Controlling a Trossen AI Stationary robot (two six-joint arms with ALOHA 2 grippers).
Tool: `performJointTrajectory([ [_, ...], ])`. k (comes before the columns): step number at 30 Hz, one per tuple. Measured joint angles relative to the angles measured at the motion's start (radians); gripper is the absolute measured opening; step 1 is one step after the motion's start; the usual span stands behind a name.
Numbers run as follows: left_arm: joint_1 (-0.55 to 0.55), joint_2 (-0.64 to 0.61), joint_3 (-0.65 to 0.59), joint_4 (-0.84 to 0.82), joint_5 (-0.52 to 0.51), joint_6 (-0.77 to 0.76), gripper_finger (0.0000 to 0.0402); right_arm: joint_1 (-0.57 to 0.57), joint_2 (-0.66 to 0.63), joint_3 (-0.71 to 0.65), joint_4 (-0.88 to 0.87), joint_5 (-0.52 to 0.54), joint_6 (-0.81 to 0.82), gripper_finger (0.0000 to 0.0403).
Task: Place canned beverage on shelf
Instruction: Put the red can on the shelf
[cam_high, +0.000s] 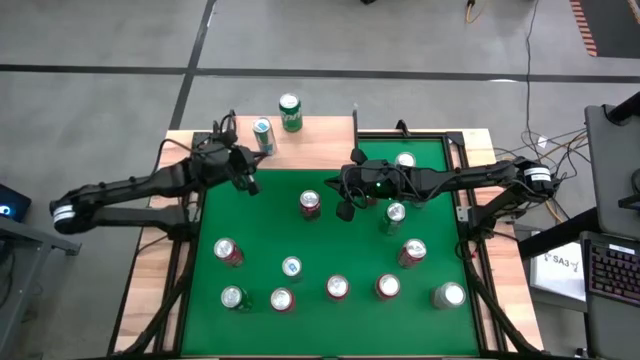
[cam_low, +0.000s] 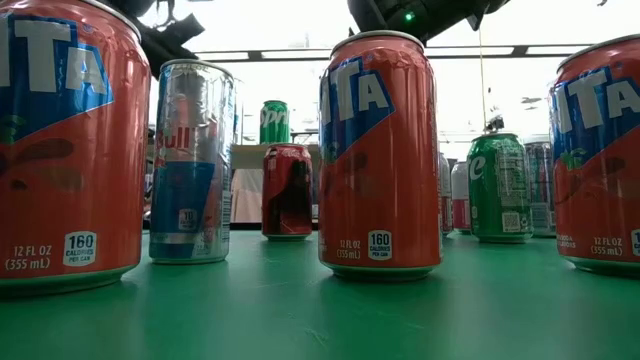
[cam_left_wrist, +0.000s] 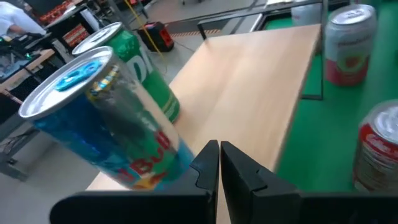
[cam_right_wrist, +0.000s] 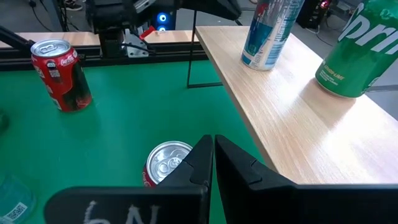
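The shelf (cam_high: 320, 145), a light-wood board on thin black legs, stands at the green table's far left. Two cans stand upright on it: a green Sprite can (cam_high: 290, 112) and a blue-silver Red Bull can (cam_high: 263, 135). My left gripper (cam_left_wrist: 219, 163) is shut and hovers at the shelf's near edge (cam_high: 247, 183), close beside the Red Bull can (cam_left_wrist: 106, 124) and apart from it. My right gripper (cam_right_wrist: 211, 158) is shut over the table's middle (cam_high: 345, 205), above a red can (cam_right_wrist: 165, 163), holding nothing.
Several upright cans are spread over the green table (cam_high: 270, 230): a Coca-Cola can (cam_high: 310, 203), orange cans (cam_low: 380, 150) along the near side, and a green can (cam_low: 497, 185). Black frame bars (cam_high: 462, 215) edge the table. The shelf's right half (cam_right_wrist: 280, 106) is bare wood.
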Motion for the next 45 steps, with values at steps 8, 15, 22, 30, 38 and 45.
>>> performJointTrajectory([
  [8,0.078,0.04,0.0,0.05,0.006,0.011,0.0,0.0,0.0,-0.008,-0.001,0.0,0.0,0.0009],
  [15,0.095,0.093,0.0,0.12,0.008,0.012,0.0,0.0,0.0,-0.019,-0.001,0.0,0.0,0.0009],
  [22,0.117,0.14,0.0,0.146,0.007,0.012,0.0,0.0,0.0,-0.026,-0.001,0.0,0.005,0.0009],
  [30,0.157,0.168,0.0,0.164,0.007,0.016,0.0,0.0,0.0,-0.027,0.0,0.0,0.006,0.0009],
  [38,0.187,0.168,0.0,0.167,0.007,0.024,0.0,0.0,0.0,-0.028,-0.001,0.0,0.003,0.0009],
  [45,0.187,0.163,0.0,0.157,0.007,0.025,0.0,0.0,0.0,-0.028,0.0,0.0,-0.001,0.0009],
])
